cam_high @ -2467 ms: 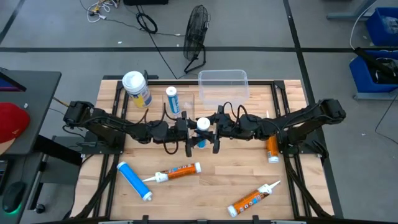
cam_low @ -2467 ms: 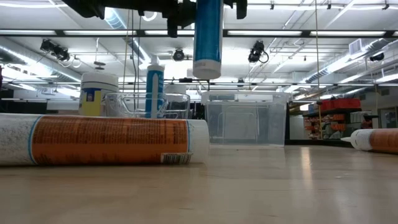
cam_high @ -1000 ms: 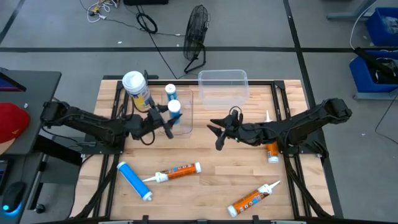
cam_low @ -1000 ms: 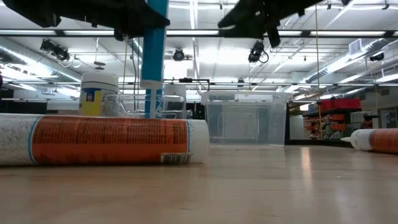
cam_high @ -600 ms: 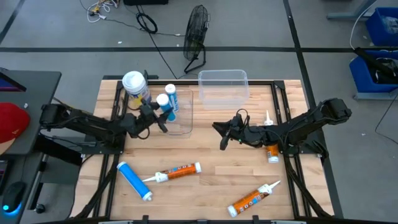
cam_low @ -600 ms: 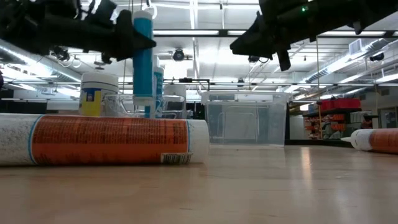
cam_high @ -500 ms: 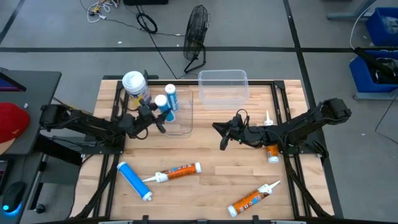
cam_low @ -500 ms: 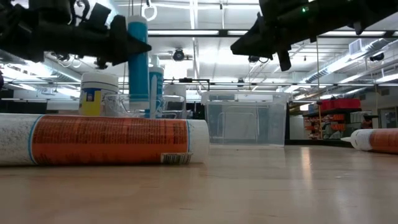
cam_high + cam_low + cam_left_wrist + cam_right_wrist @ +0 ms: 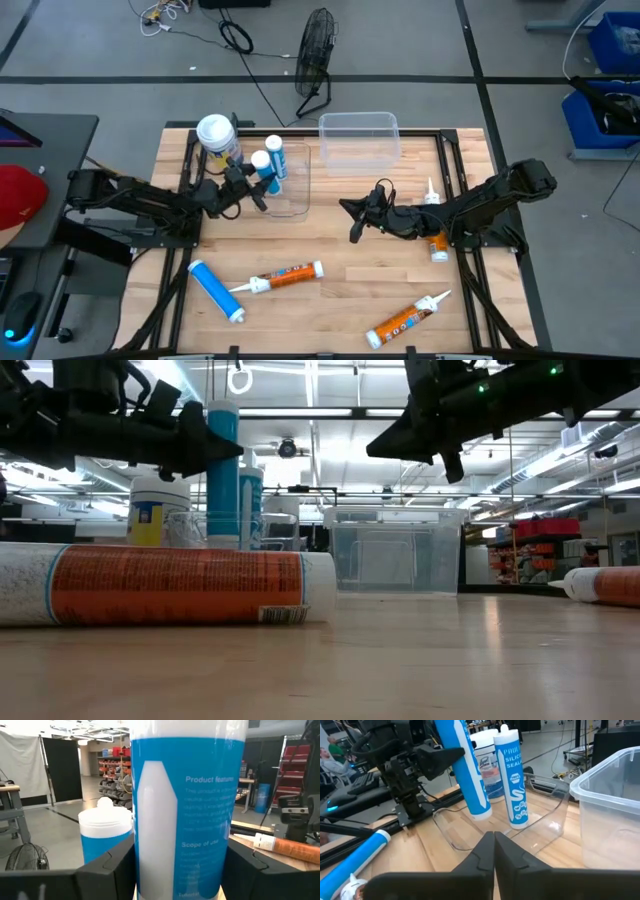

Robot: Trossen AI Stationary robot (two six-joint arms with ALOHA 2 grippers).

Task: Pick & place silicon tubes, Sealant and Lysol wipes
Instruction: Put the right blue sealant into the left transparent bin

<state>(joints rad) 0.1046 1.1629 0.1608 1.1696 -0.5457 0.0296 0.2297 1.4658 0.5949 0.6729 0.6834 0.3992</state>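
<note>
Left gripper (image 9: 247, 186) clamped on blue silicone tube (image 9: 262, 168), upright just above shallow clear tray (image 9: 296, 196) beside second tube (image 9: 277, 157). Clear bin (image 9: 359, 138) holding nothing. Right gripper (image 9: 352, 217) closed, holding nothing.

Both arms are matt black, built of chunky jointed links with rounded housings at the shoulders. The left arm (image 9: 140, 200) enters from 9 o'clock, the right arm (image 9: 480, 205) from 3 o'clock. Thin black cables loop loosely over each wrist. The left gripper (image 9: 250, 185) has flat, angular black fingers (image 9: 107, 865) with bevelled edges. The right gripper (image 9: 352, 222) has tapering black fingers (image 9: 475, 860). Small green lights glow on the right arm's underside.
</note>
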